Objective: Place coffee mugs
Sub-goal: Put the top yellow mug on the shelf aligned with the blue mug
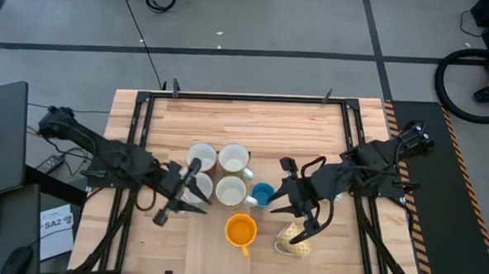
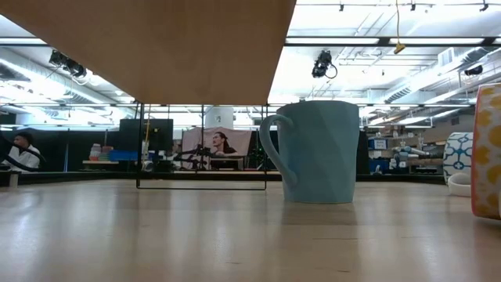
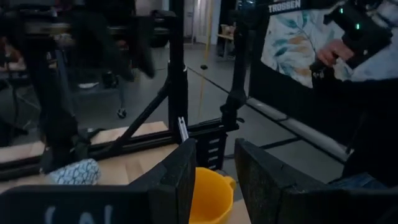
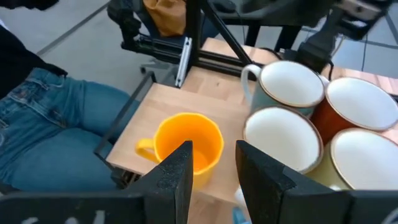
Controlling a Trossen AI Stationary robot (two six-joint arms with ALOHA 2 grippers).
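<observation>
The mugs stand packed so tightly that any sideways drift of either arm at mug height could knock one into its neighbours. The left gripper hangs over the edge of the four-mug cluster, beside the white mug and high above another white one that its fingers partly cover. A careless descent here would likely clip a rim and tip or shove the group. The right gripper hangs high between the small blue mug on its inner side and the yellow patterned mug, which lies on its side well below the fingertips. That toppled mug may roll if it is nudged rather than pinched squarely.

Both grippers stand partly spread with nothing between the fingers: each wrist view shows a clear gap between the two dark pads. The orange-yellow mug sits just ahead of the right gripper's fingers, upright, handle pointing away from the cluster, near the table's front edge, so a push could send it off. The same mug shows beyond the left fingers too. Which mug fills the low view is uncertain, probably the blue one.
</observation>
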